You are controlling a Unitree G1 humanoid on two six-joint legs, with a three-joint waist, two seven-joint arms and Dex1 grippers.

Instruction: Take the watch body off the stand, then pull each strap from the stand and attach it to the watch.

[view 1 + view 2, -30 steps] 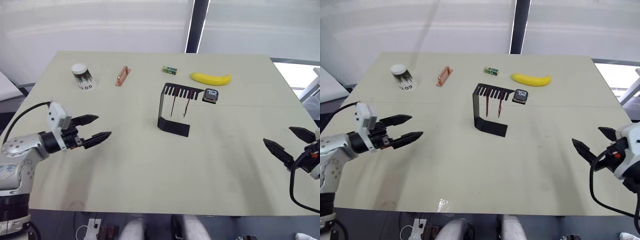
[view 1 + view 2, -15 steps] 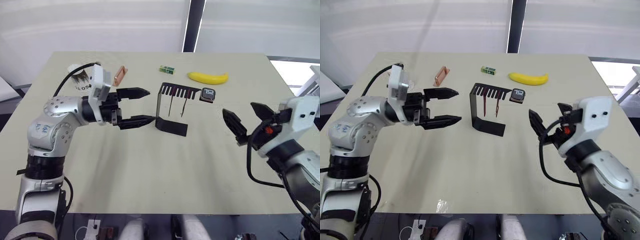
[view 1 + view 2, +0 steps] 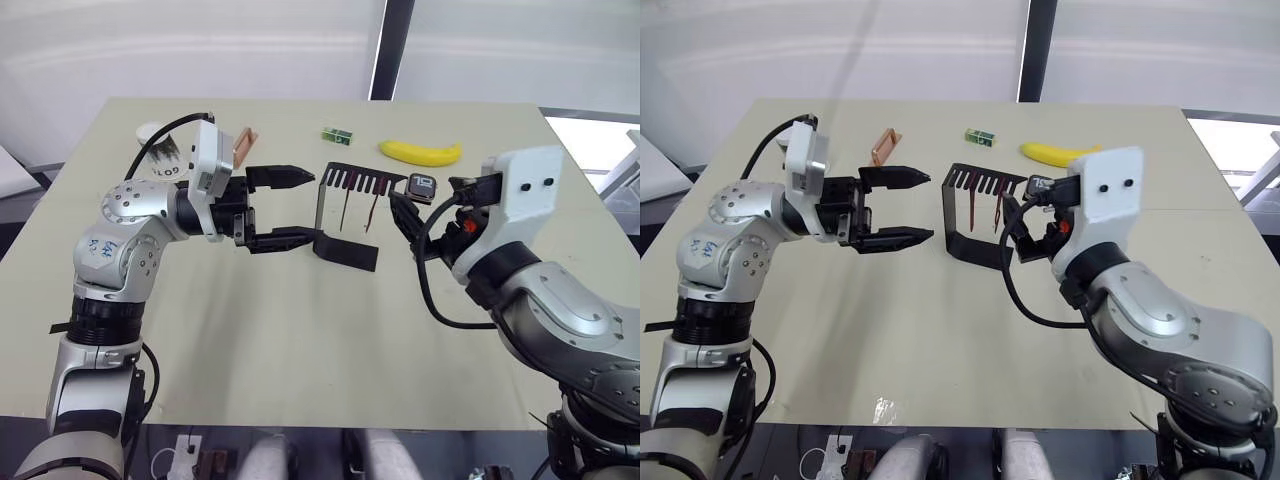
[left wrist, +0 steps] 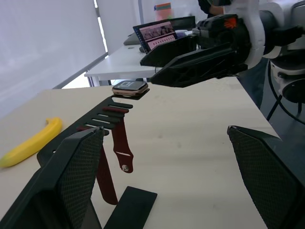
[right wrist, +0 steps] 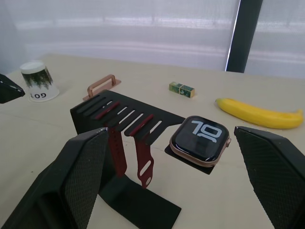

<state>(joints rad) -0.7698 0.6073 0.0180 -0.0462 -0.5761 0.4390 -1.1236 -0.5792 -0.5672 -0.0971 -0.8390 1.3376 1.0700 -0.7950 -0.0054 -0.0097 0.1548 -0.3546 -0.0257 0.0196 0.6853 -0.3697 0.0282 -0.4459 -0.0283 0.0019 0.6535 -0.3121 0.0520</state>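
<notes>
On the pale desk stood the black bent sheet-metal stand. The small dark-screened watch body with a rose-gold rim lay on the stand's far end, and two dark-red flexible straps hung from its comb slots. The left pincer gaped wide and empty just beside the stand's upright wall. The right pincer was spread wide, empty, facing the watch body.

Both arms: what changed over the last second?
Both came in from the table's outer edges to the black bent-metal stand: left tool now beside its upright wall, right tool near the dark watch body. Both open, nothing grasped. Watch and dark-red straps unmoved on the stand.
</notes>
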